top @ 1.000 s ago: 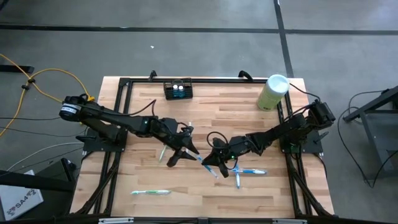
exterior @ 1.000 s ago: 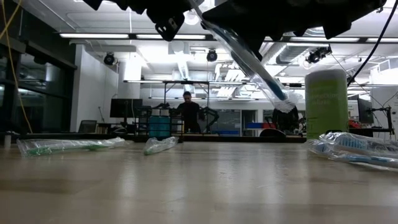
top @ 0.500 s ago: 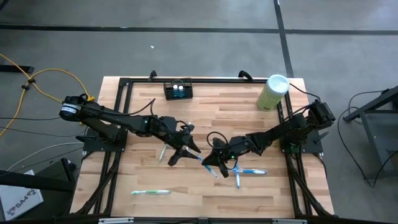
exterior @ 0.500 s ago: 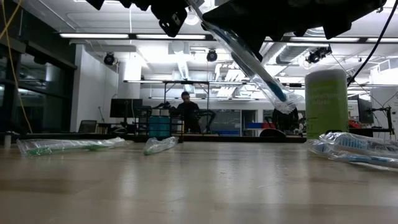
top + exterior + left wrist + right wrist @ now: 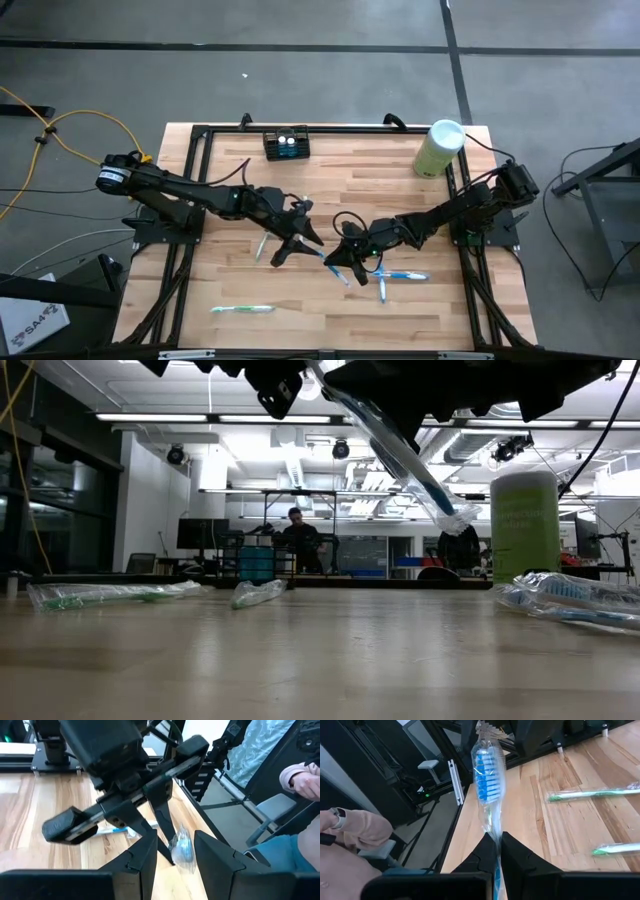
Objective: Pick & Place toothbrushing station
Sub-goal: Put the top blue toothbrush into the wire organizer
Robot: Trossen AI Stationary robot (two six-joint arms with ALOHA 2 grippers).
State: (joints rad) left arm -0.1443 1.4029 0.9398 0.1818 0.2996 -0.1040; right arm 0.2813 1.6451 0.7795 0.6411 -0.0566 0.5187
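Across the middle of the bench (image 5: 400,190) both arms meet, leaving the wood open toward the far edge and along the near left. Its edges carry a black frame, and grey floor lies all round.

At the centre, the right gripper (image 5: 343,262) has its jaws shut on a wrapped blue toothbrush (image 5: 488,790), which hangs above the wood with its bristle end out beyond the jaws. Just to its left, the left gripper (image 5: 288,243) hovers with its jaws parted and the brush head between them, not yet gripped.

On the wood, two more wrapped blue toothbrushes lie crossed just right of the right gripper. One wrapped green toothbrush (image 5: 241,309) lies near the near edge on the left, and another (image 5: 261,245) lies partly under the left arm.

By the far edge, left of centre, stands the small black holder (image 5: 286,144), well apart from both grippers, with two small pale pieces showing in its top; what they are I cannot tell. At the far right corner stands a pale green cylinder (image 5: 439,148) with a white lid.

Beyond the bench is a lit workshop where a person (image 5: 296,536) stands far back.
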